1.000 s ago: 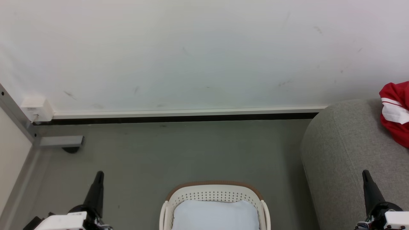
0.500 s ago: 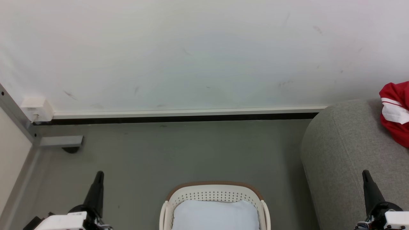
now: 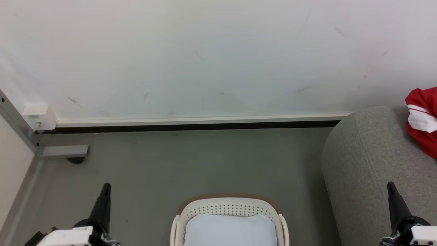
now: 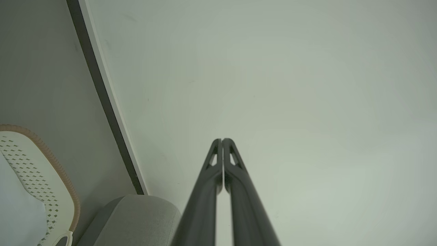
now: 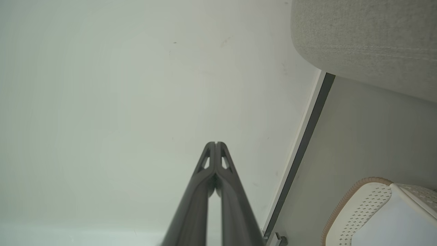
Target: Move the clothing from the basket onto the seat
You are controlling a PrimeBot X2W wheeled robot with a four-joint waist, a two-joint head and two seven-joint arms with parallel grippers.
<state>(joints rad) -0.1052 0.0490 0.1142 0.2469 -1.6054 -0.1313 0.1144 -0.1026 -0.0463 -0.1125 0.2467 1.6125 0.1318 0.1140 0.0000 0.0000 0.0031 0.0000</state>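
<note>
Red clothing with white bands lies on the grey seat at the right edge of the head view. The white basket with its brown rim stands on the floor at bottom centre and holds a pale blue-white pad. My left gripper is shut at the lower left, left of the basket, holding nothing. My right gripper is shut at the lower right, in front of the seat, also holding nothing. The wrist views show the left gripper and the right gripper with fingers pressed together, pointing at the wall.
A white wall with a dark skirting strip runs across the back. A grey metal frame leg and a white wall box sit at the left. Grey floor lies between basket and wall.
</note>
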